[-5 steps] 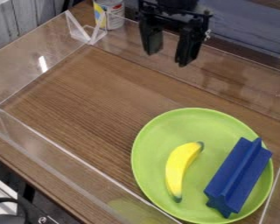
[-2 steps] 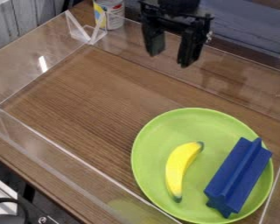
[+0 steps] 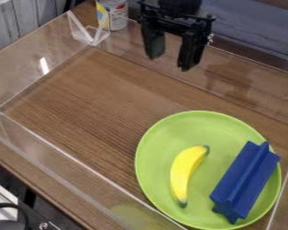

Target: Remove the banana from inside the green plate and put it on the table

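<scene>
the small curved yellow banana [image 3: 187, 173] lies inside the round lime-green plate [image 3: 153, 148], nothing done yet. the black end effector [image 3: 169, 52], jaws wide and empty, hangs well apart above the brown wood-grain table [image 3: 98, 103].

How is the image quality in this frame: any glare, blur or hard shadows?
Camera view: soft, even light; the banana and block on the plate are sharp with faint shadows. Pale glare streaks the clear walls and the far part of the table. The gripper, jaws open, shows no motion blur.
</scene>
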{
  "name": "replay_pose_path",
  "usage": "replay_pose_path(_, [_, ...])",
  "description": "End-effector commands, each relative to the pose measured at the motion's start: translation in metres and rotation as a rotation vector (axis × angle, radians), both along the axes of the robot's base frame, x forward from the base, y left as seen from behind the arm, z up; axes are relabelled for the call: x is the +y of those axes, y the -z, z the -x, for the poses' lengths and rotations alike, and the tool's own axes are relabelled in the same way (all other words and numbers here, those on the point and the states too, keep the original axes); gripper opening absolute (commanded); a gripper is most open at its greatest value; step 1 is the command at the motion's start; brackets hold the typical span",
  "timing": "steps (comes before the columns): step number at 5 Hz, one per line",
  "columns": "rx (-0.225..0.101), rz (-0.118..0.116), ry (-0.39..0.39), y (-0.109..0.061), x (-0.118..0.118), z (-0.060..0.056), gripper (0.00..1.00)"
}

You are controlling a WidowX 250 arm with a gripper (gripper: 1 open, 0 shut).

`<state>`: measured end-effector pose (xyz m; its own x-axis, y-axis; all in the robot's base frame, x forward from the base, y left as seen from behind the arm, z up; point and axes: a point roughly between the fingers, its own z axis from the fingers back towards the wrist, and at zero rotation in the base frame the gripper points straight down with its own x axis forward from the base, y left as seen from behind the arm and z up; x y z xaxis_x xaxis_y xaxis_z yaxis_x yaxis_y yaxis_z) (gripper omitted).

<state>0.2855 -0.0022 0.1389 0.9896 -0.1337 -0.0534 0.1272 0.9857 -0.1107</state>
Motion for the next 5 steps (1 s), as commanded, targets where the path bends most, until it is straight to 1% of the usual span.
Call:
replay_pose_path(1, [-0.065, 0.0, 0.009, -0.0169, -0.0029, -0.0054, 1.0])
replay_pose_path(2, [-0.071, 0.008, 0.021, -0.0136, -0.0075, -0.0127, 1.0])
replay_pose_path(4, [-0.066, -0.002, 0.025, -0.0147, -0.0029, -0.0037, 1.0])
replay_pose_path(5, [-0.075, 0.001, 0.031, -0.0107, 0.0006, -0.0121, 1.0])
